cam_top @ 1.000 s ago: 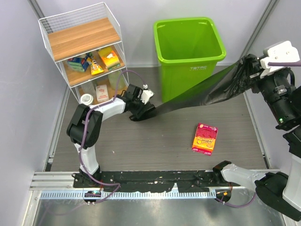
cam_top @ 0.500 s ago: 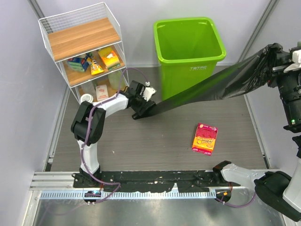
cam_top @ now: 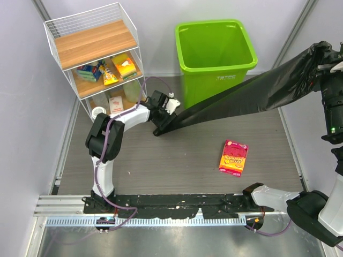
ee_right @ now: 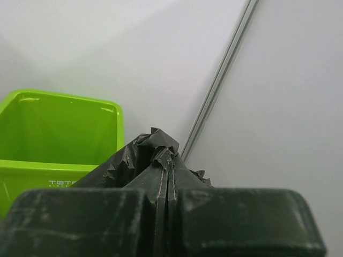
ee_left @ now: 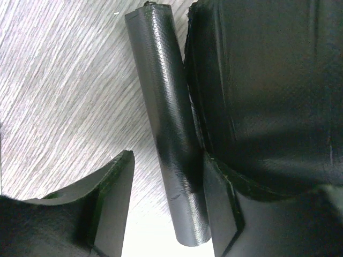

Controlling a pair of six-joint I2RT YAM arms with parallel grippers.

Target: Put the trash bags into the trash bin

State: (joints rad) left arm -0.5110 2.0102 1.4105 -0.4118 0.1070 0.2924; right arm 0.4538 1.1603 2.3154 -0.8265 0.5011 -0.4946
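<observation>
A glossy black trash bag [cam_top: 246, 99] stretches taut as a long sheet in front of the lime-green trash bin [cam_top: 220, 80]. My right gripper [cam_top: 327, 61] is raised at the far right and shut on the bag's bunched end [ee_right: 150, 152]; the bin [ee_right: 53, 128] lies to its left. The sheet's other end runs to a slim black roll [ee_left: 166, 107] on the table. My left gripper [cam_top: 161, 124] straddles that roll, open [ee_left: 167, 158]. The roll touches the right finger [ee_left: 220, 198], and a gap separates it from the left finger [ee_left: 115, 193]. The unrolled sheet [ee_left: 268, 91] lies beside the roll.
A white wire shelf [cam_top: 96, 59] holding packets stands at the back left, with a small white tub [cam_top: 98, 113] at its foot. A red snack packet [cam_top: 233, 158] lies on the table right of centre. Grey walls close in on both sides.
My right gripper has lifted up and to the right with the bag's end, drawing the sheet out longer and tauter. The left gripper has shifted slightly right beside the roll.
</observation>
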